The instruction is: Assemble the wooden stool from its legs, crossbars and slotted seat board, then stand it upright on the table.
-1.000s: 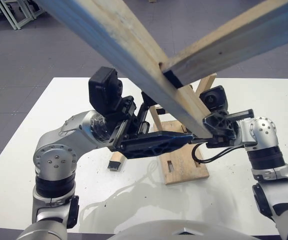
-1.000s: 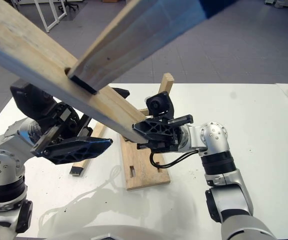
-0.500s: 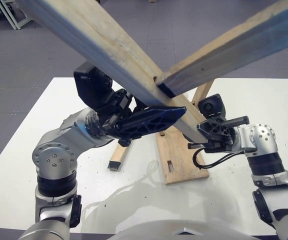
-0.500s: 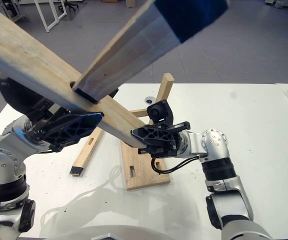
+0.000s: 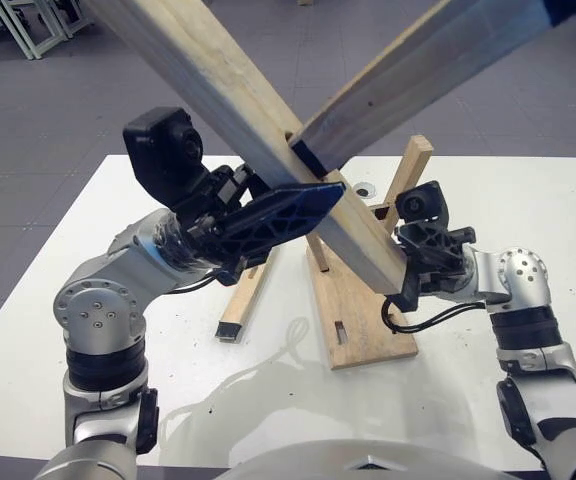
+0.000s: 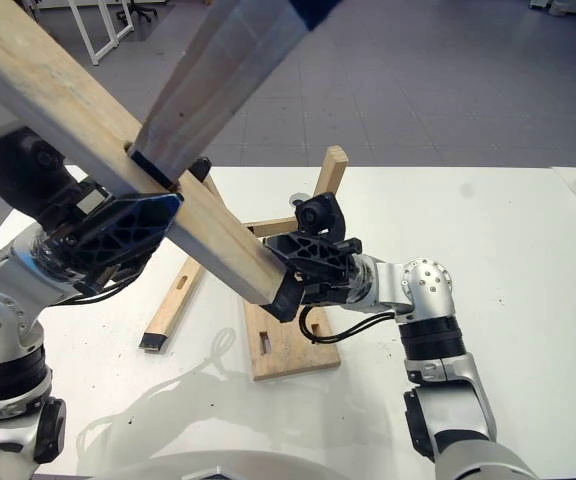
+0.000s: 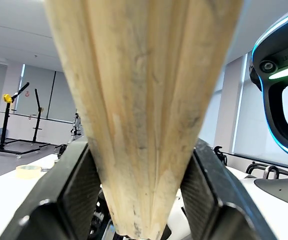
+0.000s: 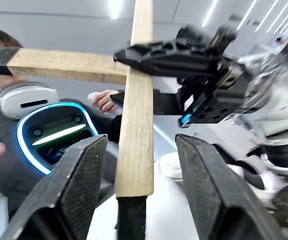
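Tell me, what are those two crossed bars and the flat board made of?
The leg, crossbar and seat board: seemingly bare pale wood, matt, with visible grain streaks. The crossbar's end near the joint looks dark, painted or taped; I cannot tell which.

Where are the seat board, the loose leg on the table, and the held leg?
seat board [image 5: 373, 325], left eye view, bare wood beside its slot.
loose leg [image 5: 240, 303], left eye view, middle of its length.
held leg [image 5: 363, 238], left eye view, lower stretch near its end.
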`<action>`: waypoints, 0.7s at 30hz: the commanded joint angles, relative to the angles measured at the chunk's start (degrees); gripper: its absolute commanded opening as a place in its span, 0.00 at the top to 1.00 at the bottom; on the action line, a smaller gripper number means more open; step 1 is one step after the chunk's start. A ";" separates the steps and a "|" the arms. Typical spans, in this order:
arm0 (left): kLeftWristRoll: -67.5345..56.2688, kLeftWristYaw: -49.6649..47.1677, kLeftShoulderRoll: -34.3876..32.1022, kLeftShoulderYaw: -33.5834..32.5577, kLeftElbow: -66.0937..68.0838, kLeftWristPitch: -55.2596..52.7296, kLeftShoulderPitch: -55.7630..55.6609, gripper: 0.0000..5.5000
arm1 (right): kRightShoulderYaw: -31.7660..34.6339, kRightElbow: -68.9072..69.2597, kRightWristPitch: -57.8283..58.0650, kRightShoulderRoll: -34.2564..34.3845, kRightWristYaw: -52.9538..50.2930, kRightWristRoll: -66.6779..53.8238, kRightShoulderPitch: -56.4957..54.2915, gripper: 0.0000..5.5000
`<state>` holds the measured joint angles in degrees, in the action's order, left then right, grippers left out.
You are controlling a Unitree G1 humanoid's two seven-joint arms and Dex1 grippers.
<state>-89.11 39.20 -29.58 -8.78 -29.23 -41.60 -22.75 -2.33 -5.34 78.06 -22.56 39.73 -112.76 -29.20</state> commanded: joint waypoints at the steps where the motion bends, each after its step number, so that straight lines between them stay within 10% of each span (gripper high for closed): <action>1: 1.20 0.37 -5.02 -5.47 2.22 -0.37 0.33 0.61 | 5.12 2.66 -1.43 -6.00 -6.45 -0.24 5.45 0.54; 9: 21.08 -0.75 -6.51 0.61 -1.37 1.60 10.37 0.61 | 6.54 9.10 -9.68 -14.78 -21.08 12.50 15.59 0.54; 21: 40.30 -1.22 1.67 12.97 -0.40 8.34 23.26 0.61 | -1.95 7.84 -25.07 -21.40 -3.78 59.71 24.27 0.54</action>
<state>-50.31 38.06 -28.73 3.90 -30.52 -34.25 -0.20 -3.65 3.69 54.26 -43.61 35.29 -56.66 -4.92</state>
